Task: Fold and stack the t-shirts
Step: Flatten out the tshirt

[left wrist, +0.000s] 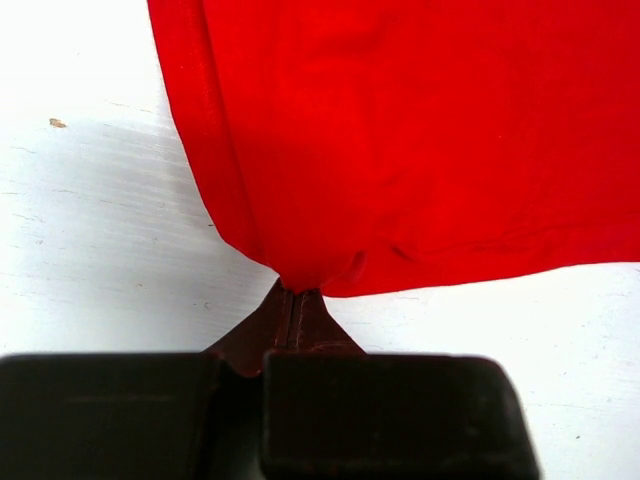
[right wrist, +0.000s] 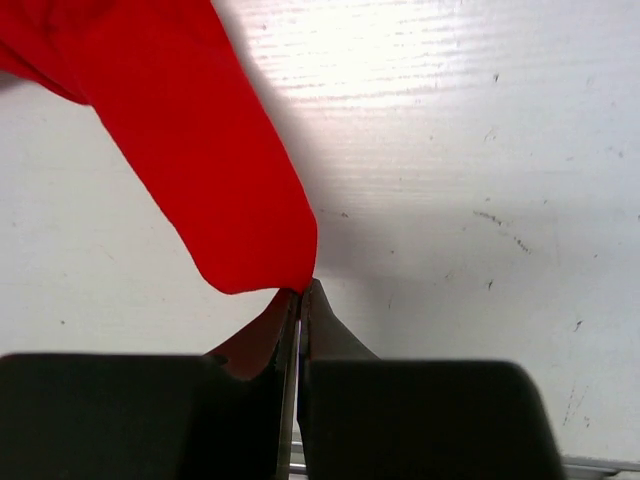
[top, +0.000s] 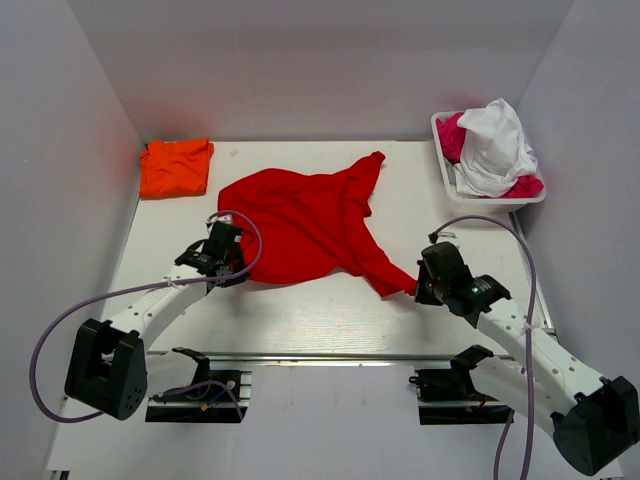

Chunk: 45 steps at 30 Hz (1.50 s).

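Note:
The red t-shirt (top: 300, 225) lies crumpled and spread over the middle of the white table. My left gripper (top: 232, 268) is shut on its near left edge; the left wrist view shows the red cloth (left wrist: 420, 150) pinched at the fingertips (left wrist: 297, 292). My right gripper (top: 418, 291) is shut on a stretched-out near right corner; the right wrist view shows that red corner (right wrist: 210, 190) held at the fingertips (right wrist: 303, 292). The orange t-shirt (top: 176, 167) lies folded at the far left corner.
A white basket (top: 446, 172) at the far right holds white cloth (top: 495, 145) and pink cloth (top: 453, 135). Grey walls close in the table on three sides. A metal rail (top: 330, 356) runs along the near edge between the arm bases.

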Motion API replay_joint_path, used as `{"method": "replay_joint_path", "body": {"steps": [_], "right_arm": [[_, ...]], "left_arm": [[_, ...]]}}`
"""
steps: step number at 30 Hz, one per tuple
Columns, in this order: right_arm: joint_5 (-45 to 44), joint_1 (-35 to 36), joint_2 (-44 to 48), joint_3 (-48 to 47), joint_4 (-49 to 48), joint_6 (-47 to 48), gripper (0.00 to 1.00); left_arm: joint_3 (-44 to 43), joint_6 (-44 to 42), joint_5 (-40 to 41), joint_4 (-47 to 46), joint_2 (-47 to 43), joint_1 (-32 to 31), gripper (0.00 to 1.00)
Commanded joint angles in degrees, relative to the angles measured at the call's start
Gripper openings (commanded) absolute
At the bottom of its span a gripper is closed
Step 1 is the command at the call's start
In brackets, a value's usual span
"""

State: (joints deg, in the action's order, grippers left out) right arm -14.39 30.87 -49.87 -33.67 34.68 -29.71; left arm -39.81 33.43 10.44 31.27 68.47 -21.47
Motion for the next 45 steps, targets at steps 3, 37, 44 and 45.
{"method": "replay_joint_path", "body": {"steps": [3,37,44,45], "right_arm": [[-2.2,0.2,3.6,-3.3,-0.7,3.6,0.00],[-23.5,-0.1,-2.3,-58.8,-32.5,32.9,0.00],[-20.7,0.1,-2.6,-65.7,-31.0,35.7,0.00],[-20.1,0.0,-3.0,-66.4,-30.4,36.0,0.00]], "left_arm": [[-3.1,-1.1,-1.7,-0.4,-2.3,-0.1,0.00],[-79.2,-22.4,9.3,1.3,2.5,0.7,0.00],[-79.2,-23.7,7.7,0.8,-1.8,0.2,0.00],[-78.7,-23.7,7.1,0.8,-2.4,0.2,0.00]]}}
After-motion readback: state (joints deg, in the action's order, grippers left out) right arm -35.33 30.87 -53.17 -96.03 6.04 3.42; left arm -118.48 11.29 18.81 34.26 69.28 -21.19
